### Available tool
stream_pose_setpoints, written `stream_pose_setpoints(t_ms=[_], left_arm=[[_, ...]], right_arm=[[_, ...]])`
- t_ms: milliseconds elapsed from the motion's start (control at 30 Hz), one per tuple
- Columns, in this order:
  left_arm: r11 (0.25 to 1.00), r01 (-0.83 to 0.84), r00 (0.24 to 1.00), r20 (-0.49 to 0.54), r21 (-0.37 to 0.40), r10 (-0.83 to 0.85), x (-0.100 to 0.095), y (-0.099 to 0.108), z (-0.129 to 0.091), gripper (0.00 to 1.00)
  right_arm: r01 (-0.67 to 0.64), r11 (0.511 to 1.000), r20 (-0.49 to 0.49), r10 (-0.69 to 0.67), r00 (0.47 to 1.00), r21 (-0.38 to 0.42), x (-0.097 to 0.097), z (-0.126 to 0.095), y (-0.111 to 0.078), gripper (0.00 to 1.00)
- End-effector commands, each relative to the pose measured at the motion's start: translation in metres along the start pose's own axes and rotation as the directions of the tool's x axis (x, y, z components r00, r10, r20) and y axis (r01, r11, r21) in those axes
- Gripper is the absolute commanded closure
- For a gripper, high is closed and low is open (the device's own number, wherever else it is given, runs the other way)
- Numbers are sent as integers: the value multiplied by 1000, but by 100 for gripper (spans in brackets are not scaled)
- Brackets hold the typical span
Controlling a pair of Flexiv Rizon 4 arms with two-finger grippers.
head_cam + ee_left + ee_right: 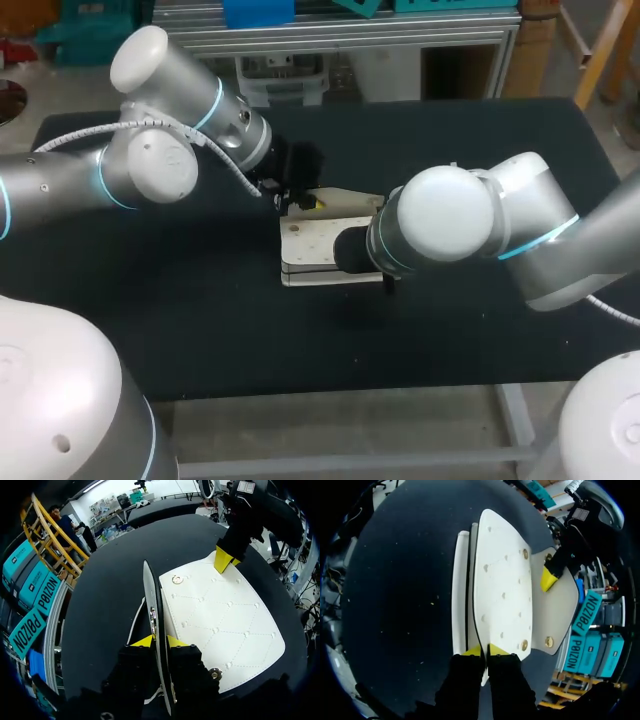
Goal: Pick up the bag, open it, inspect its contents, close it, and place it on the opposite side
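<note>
The bag (318,243) lies flat near the middle of the desk (180,310). The left arm (150,160) enters from the left. The left tool (159,641) sits at the bag's far edge, toward its left corner, with a thin panel edge standing upright between its two fingers, both touching it. The bag's broad panel lies flat just beside that tool. The right arm (450,215) enters from the right and overhangs the bag's right end. The right tool (486,651) clamps a panel edge there, both fingers in contact. The tools face each other across the bag.
</note>
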State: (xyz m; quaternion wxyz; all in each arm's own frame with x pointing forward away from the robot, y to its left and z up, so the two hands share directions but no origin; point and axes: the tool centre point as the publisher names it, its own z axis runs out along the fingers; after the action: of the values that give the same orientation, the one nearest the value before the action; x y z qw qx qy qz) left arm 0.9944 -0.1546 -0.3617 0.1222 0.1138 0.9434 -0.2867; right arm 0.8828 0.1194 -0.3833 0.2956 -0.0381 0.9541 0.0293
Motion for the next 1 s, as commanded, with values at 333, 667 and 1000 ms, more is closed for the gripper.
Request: stream_pose_setpoints(t_ms=[333,667,1000], left_arm=[[996,30,998,-64,86,-25,-10,4,2,100],[992,48,997,-59,118,-42,-11,1,-7,100],[992,84,996,18,95,-86,-19,-14,-39,100]], right_arm=[[-1,1000,5,1,1000,-1,2,2,0,100],[-21,1000,6,21,1000,1,-2,-5,0,62],[-74,997,50,73,996,21,-22,-59,1,0]])
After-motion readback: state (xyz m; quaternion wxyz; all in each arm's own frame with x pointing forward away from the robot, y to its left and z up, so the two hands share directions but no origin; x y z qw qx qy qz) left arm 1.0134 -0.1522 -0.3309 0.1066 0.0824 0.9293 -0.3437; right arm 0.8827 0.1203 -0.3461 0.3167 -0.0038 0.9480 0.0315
